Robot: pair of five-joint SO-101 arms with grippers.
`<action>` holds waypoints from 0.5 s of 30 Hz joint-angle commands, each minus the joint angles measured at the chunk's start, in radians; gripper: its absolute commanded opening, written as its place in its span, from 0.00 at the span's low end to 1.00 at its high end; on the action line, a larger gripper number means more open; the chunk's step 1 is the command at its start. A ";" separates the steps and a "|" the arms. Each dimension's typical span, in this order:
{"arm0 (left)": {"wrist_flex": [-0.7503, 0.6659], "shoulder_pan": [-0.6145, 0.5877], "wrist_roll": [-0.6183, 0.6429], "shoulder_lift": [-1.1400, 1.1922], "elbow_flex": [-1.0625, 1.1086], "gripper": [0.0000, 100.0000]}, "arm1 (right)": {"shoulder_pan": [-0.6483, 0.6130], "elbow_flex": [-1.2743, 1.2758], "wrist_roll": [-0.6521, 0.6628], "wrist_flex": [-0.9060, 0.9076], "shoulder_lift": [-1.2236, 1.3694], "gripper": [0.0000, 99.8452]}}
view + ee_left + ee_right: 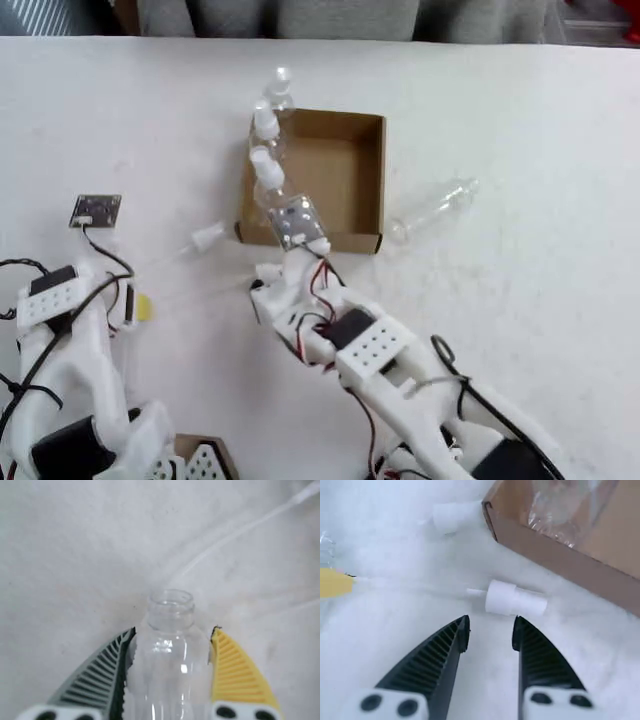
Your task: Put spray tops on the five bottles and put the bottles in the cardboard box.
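My left pincer (172, 632) is clamped on the uncapped bottle (170, 672) just below its neck. It looks like thin, light plastic that would crush easily, so I'd squeeze gently. My right pincer (491, 627) is part open and empty, just short of a spray top (512, 599) lying on the counter (380, 630). The top is small, hard and likely to roll, so I'd grip across its collar. Beyond it sits the cardboard box (560, 555).

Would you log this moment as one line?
left gripper shut on bottle | right gripper open by spray top | box holds bottles
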 commanded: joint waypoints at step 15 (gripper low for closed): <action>-0.029 0.031 0.003 0.001 -0.044 0.11 | 0.045 -0.311 -0.230 0.070 0.308 0.18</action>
